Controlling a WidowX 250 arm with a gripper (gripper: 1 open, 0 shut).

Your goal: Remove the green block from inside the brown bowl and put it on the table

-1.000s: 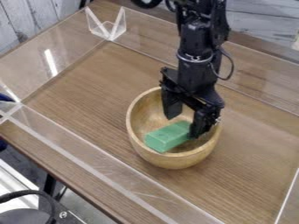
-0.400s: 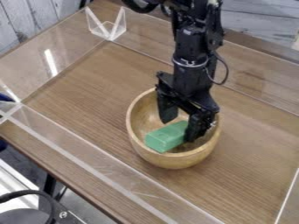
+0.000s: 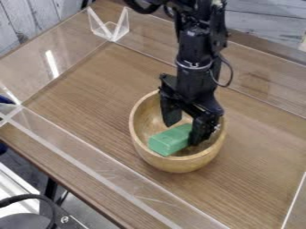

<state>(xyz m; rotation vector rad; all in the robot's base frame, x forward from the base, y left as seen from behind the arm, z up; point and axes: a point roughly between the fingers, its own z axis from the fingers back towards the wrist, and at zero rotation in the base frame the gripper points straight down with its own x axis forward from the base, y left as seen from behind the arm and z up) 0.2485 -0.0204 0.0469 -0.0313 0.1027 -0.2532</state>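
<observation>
Tool (image 3: 194, 125) hangs spread wide, empty, down inside the brown bowl (image 3: 148, 154) over the green block (image 3: 171, 140). Block looks light, rigid, matte; pinch its long sides, though contact's hard to tell.

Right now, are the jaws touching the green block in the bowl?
Cannot tell. The single camera view shows the gripper with open jaws down inside the brown bowl, right over the green block, but neither contact nor a gap shows plainly.
</observation>
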